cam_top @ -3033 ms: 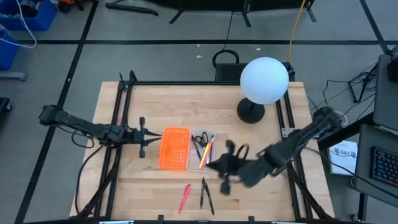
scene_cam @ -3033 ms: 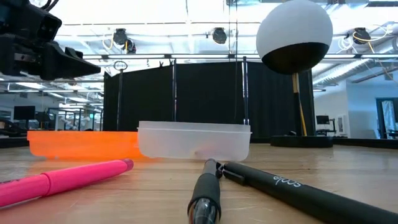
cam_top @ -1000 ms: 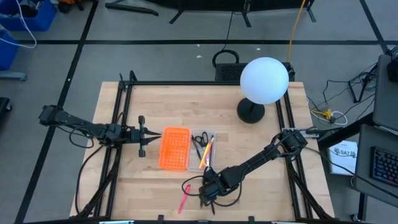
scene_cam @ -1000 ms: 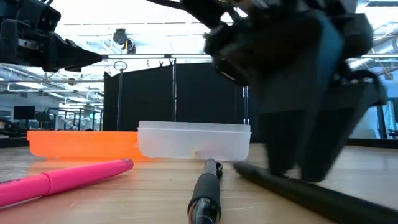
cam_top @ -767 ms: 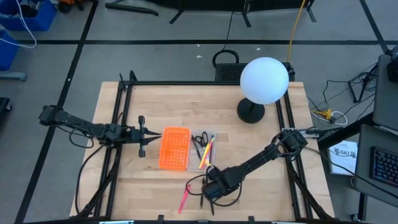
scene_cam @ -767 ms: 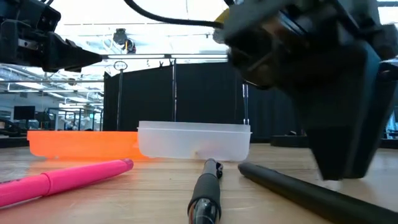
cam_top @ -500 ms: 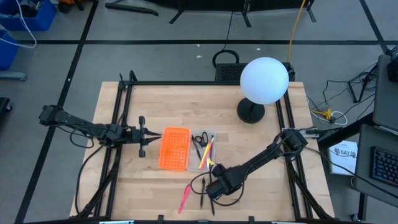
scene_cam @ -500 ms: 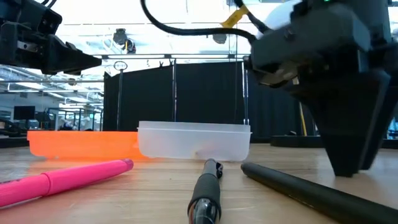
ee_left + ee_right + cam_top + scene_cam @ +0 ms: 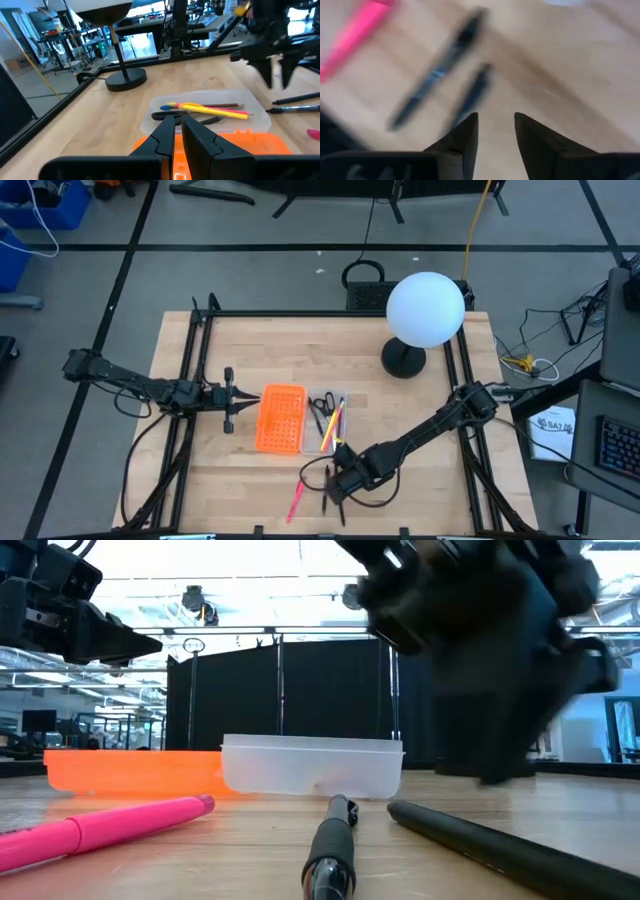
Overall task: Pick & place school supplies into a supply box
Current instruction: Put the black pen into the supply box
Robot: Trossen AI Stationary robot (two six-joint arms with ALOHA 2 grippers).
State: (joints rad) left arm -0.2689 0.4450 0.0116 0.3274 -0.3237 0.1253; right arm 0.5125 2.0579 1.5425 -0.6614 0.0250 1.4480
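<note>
— Pens: where are they lying?
— Two black pens (image 9: 330, 492) and a pink pen (image 9: 297, 498) are left on the table (image 9: 420, 410) in front of the supply box (image 9: 325, 421), which already holds scissors (image 9: 318, 410) and a yellow pencil (image 9: 334, 423).
— What has changed?
— The right gripper (image 9: 333, 480) has been shifted within the last second, and the black pens lie slightly farther apart; its fingers are held apart, nothing between them. A grasp is judged not yet made.
— And the left gripper (image 9: 230, 398)?
— It is parked beside the orange tray (image 9: 279, 418), fingers nearly together.
</note>
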